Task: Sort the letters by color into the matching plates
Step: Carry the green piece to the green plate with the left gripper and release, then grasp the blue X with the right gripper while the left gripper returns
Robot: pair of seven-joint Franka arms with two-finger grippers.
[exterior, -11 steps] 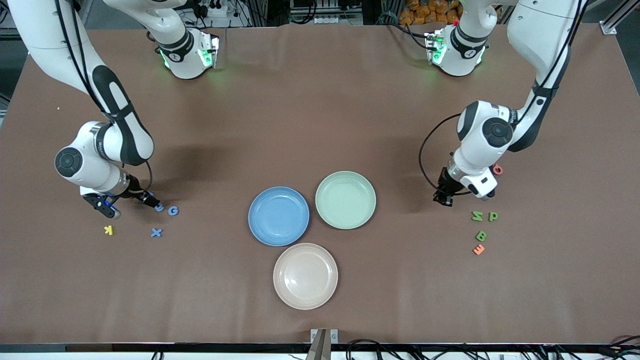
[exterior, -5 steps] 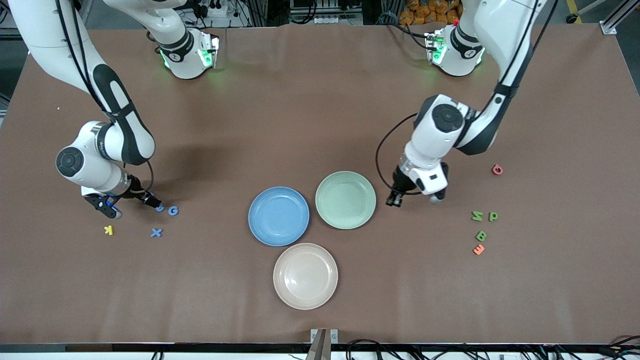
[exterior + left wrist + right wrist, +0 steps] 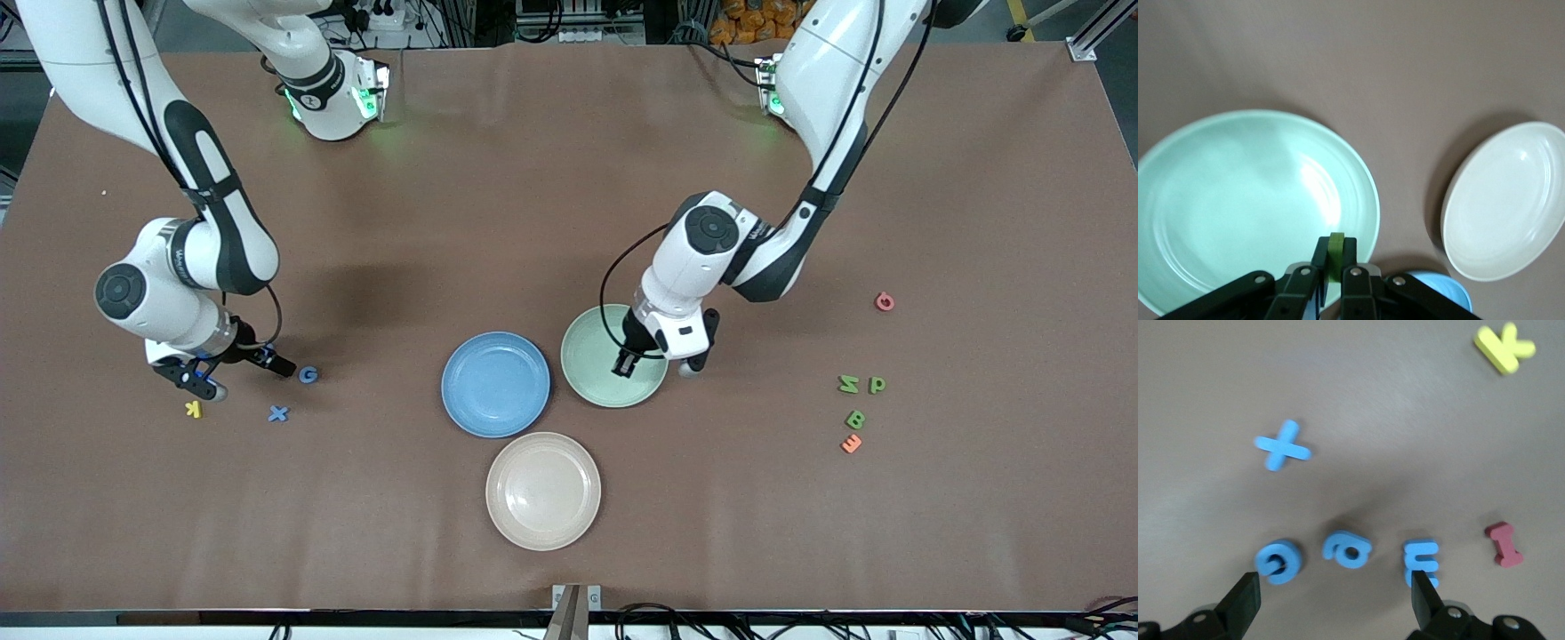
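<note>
Jaws of the left gripper pinch a small green foam letter over the round pale green plate; the right gripper stands wide open.

Between the right jaws lies a chunky blue round letter, with a blue G-shaped letter by one fingertip, a blue E letter by the other, and a blue X letter just ahead. Three green letters lie well apart from the left jaws, toward the left arm's end. Just beside the green plate is the round blue plate.

Bare table around three close-set plates; letter clusters only near table ends.
</note>
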